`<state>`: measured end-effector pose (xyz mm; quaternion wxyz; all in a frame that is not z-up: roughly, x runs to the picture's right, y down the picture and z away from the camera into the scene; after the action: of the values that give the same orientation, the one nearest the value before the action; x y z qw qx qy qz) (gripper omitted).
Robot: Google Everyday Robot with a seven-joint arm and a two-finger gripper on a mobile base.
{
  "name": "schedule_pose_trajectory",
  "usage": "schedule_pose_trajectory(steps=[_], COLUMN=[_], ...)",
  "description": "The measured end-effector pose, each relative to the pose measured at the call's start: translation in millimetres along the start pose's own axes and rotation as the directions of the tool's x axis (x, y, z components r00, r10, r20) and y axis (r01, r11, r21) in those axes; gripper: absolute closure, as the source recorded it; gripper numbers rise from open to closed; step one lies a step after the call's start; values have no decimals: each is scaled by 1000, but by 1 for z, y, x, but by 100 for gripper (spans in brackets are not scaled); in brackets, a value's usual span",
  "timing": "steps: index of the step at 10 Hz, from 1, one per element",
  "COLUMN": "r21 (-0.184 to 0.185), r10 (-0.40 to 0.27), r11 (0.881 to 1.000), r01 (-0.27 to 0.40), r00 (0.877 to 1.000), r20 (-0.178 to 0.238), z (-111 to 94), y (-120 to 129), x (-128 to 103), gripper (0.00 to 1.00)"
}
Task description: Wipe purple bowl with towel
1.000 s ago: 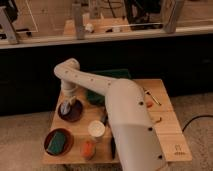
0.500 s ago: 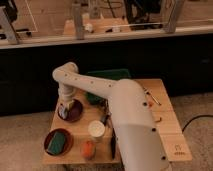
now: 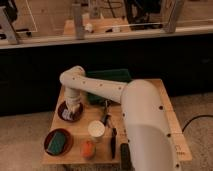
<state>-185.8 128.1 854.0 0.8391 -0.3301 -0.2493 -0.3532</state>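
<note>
Our gripper (image 3: 71,109) sits over the purple bowl (image 3: 64,111) and towel (image 3: 68,114), fingers' state untellable; beside them one sponge bowl (image 3: 50,136), one cup (image 3: 96,129).

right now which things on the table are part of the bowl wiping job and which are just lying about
In the job:
- purple bowl, far left of the table
- towel, lying in it
- gripper, down over the bowl on the towel

Just lying about:
- reddish-brown bowl holding a green sponge
- white cup
- orange object
- green tray

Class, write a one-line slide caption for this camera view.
The robot's gripper presses a towel into the purple bowl on a wooden table, near a sponge-filled bowl.
</note>
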Motion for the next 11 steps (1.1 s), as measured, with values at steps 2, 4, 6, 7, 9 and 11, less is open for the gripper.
schedule_pose_trajectory(steps=[2, 4, 6, 7, 9, 11], r21=[6, 15, 17, 15, 5, -2], r10=[29, 54, 54, 45, 29, -1], r11=[1000, 998, 998, 999, 1000, 1000], r01=[-29, -53, -53, -44, -28, 0], r00=[999, 997, 996, 995, 995, 996], r20=[-25, -52, -77, -90, -100, -89], z=[-9, -16, -23, -24, -20, -11], y=[18, 20, 9, -3, -25, -44], x=[17, 33, 41, 43, 43, 31], gripper=[100, 100, 100, 100, 100, 100])
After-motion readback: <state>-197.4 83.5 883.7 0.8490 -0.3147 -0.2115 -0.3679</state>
